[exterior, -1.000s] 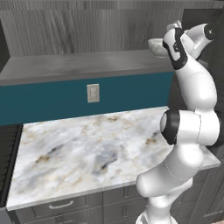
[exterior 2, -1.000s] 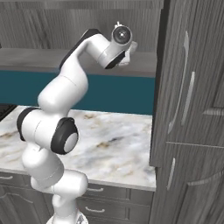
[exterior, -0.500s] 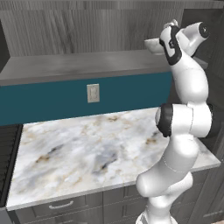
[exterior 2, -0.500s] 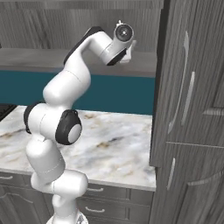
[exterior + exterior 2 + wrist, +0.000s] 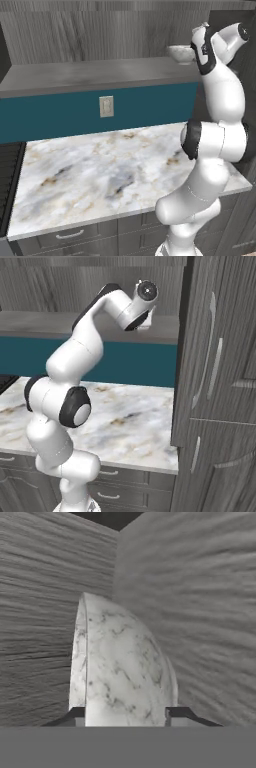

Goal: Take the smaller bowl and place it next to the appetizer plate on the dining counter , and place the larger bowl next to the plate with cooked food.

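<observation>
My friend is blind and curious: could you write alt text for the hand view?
A small grey-white marbled bowl sits between the gripper fingertips, one on each side of it, seen on its side because the camera is rolled. Grey wood-grain cabinet surfaces lie behind it.
</observation>
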